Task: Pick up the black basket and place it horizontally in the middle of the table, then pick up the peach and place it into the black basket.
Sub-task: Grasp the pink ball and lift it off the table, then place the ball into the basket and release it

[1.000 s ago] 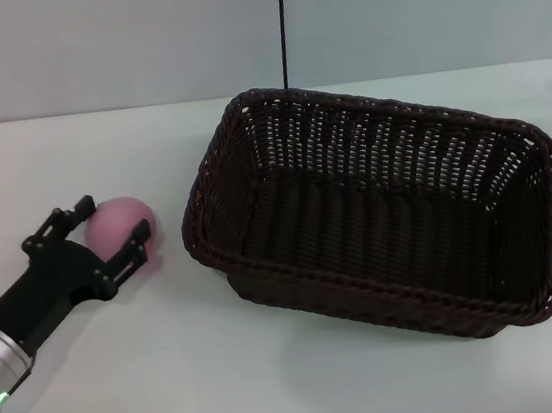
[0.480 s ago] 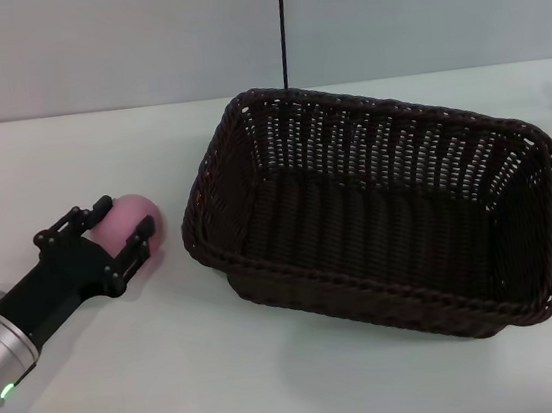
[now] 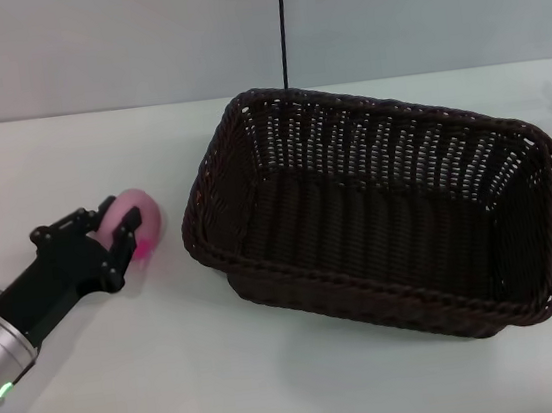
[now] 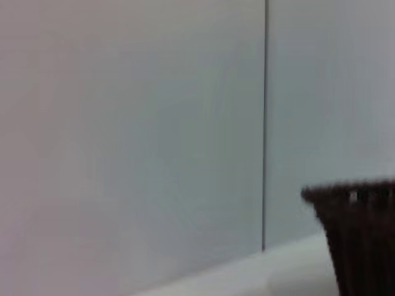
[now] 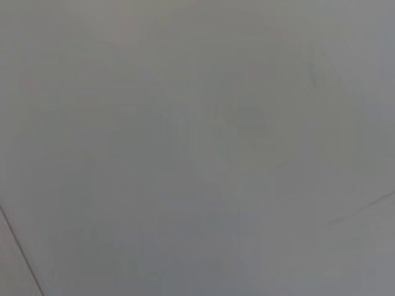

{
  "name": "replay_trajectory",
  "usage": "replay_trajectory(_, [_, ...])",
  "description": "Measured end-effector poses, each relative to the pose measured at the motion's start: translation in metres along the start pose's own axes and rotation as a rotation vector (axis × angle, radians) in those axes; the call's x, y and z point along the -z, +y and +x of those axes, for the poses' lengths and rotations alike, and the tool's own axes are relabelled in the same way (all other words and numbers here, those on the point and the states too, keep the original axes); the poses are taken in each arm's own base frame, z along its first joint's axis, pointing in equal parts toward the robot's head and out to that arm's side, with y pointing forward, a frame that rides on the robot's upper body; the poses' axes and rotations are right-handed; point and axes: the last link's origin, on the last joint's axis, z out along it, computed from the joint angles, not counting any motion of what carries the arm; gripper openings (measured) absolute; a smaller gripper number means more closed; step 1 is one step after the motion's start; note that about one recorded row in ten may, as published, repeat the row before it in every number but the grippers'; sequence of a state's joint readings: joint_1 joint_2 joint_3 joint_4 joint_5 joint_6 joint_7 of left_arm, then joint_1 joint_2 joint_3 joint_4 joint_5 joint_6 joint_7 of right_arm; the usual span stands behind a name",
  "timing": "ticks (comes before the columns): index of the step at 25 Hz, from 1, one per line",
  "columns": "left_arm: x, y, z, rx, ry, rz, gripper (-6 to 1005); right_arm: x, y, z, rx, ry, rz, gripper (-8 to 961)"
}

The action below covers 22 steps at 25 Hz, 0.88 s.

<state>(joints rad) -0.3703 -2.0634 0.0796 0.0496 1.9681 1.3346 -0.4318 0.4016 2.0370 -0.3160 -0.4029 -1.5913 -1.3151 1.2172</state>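
Note:
The black basket [image 3: 377, 209] stands upright on the white table [image 3: 176, 380], in the middle and to the right, its long side running roughly across the table. A corner of it also shows in the left wrist view [image 4: 358, 237]. The pale pink peach [image 3: 140, 218] lies on the table left of the basket, apart from it. My left gripper [image 3: 116, 231] has its black fingers closed around the peach, one on each side. My right gripper is out of view.
A thin dark vertical line [image 3: 281, 24] runs down the pale wall behind the table. Bare table lies in front of the basket and around the left arm [image 3: 18, 319].
My left gripper has moved forward around the peach and its fingers have closed in on it. The peach shifted slightly. The basket has not moved.

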Motion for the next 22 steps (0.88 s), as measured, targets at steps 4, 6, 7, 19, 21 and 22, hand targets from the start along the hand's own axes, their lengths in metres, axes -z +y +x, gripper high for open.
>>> replay_trajectory(4, [0.006,-0.007,0.017,0.083,0.126,0.041,274,0.001,0.0,0.001,-0.002,-0.001,0.001,655])
replay_trajectory(6, [0.009,-0.013,0.026,0.139,0.196,0.07,264,0.001,0.0,0.001,-0.005,-0.002,0.001,655])
replay_trajectory(7, [0.009,-0.014,0.029,0.165,0.219,0.076,259,0.001,0.001,0.002,-0.008,-0.001,0.001,655])
replay_trajectory(19, [-0.041,0.036,0.073,0.16,0.309,-0.372,156,0.0,0.005,0.012,-0.024,0.01,-0.003,656])
replay_trajectory(21, [-0.051,0.049,0.069,0.121,0.256,-0.442,144,0.001,0.006,0.015,-0.028,0.011,-0.001,656])
replay_trajectory(22, [-0.052,0.05,0.067,0.124,0.245,-0.438,137,0.002,0.006,0.015,-0.028,0.01,0.0,656])
